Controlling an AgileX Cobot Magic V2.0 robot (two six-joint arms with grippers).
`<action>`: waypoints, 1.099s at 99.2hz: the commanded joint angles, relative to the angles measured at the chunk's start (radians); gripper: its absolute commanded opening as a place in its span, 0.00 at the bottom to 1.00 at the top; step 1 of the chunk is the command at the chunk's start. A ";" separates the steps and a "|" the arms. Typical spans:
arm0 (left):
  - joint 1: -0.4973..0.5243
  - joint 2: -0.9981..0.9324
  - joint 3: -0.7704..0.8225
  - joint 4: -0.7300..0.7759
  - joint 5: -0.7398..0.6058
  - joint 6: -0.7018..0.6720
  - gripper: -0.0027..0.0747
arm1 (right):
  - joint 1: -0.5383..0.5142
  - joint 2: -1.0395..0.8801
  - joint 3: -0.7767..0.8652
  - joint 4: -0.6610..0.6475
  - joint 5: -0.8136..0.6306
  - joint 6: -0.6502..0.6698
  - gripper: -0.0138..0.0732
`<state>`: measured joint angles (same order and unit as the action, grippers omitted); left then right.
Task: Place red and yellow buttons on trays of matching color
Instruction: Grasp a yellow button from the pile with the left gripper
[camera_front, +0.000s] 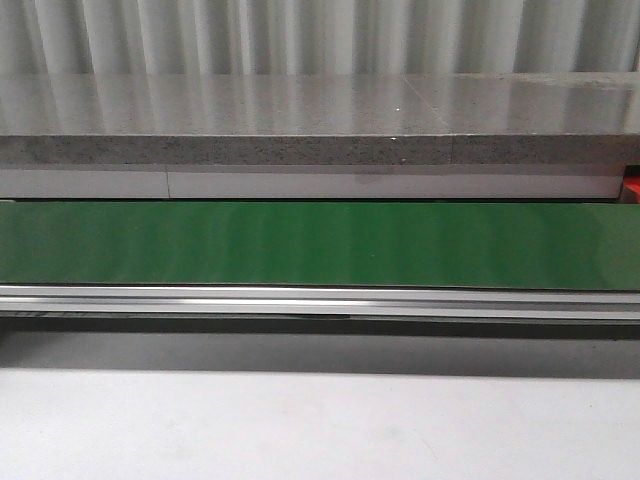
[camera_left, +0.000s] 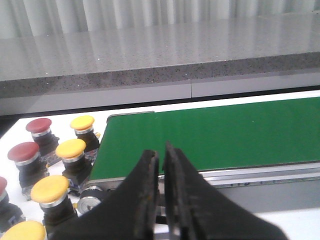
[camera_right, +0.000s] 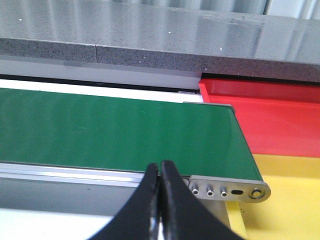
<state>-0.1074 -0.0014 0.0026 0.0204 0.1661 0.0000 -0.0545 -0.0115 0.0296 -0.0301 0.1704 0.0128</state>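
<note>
In the left wrist view several red-capped buttons (camera_left: 23, 151) and yellow-capped buttons (camera_left: 70, 148) stand upright in a group on white table, beside the end of the green conveyor belt (camera_left: 210, 132). My left gripper (camera_left: 160, 152) is shut and empty, above the belt's near rail. In the right wrist view the red tray (camera_right: 270, 117) and the yellow tray (camera_right: 295, 195) lie side by side past the belt's other end. My right gripper (camera_right: 160, 169) is shut and empty over the belt's near rail. The front view shows neither gripper and no buttons.
The green belt (camera_front: 320, 245) runs across the front view with a silver rail (camera_front: 320, 300) along its near side. A grey stone ledge (camera_front: 320, 125) stands behind it. White table (camera_front: 320, 425) lies in front. A metal end bracket (camera_right: 235, 189) caps the belt beside the yellow tray.
</note>
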 joint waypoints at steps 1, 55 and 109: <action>0.001 -0.039 0.006 -0.002 -0.088 -0.010 0.03 | -0.005 -0.011 -0.008 -0.004 -0.077 -0.005 0.08; 0.001 -0.039 0.006 -0.002 -0.087 -0.010 0.03 | -0.005 -0.011 -0.008 -0.004 -0.077 -0.005 0.08; 0.002 0.080 -0.339 -0.020 0.314 -0.008 0.03 | -0.005 -0.011 -0.008 -0.004 -0.077 -0.005 0.08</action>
<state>-0.1074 0.0186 -0.2481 0.0205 0.4671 0.0000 -0.0545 -0.0115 0.0296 -0.0301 0.1704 0.0128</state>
